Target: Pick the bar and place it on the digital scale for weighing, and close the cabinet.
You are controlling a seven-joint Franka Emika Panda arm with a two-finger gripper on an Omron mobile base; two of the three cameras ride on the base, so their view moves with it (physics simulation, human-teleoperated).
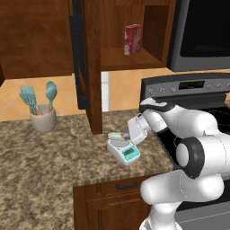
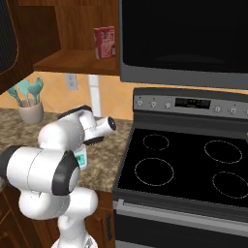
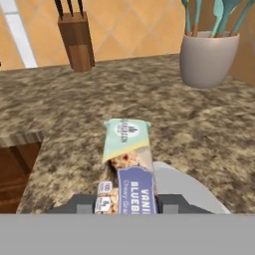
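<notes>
The bar (image 3: 127,159), pale green at its far end and purple near me, lies lengthwise between my finger tips, and my gripper (image 3: 127,204) is shut on it. It hangs low over the back left edge of the digital scale (image 1: 125,150), whose silver plate (image 3: 185,187) shows to its right. From the left base view the bar (image 1: 117,134) sticks out leftward from the gripper (image 1: 129,134). The cabinet door (image 1: 81,58) stands open, edge-on, with its black handle facing out.
A red box (image 1: 133,39) stands on the open cabinet's shelf. A crock of teal utensils (image 1: 43,117) sits at the counter's back left, a knife block (image 3: 75,40) beyond. The stove (image 2: 184,164) is to the right, a drawer (image 1: 112,197) below the counter edge.
</notes>
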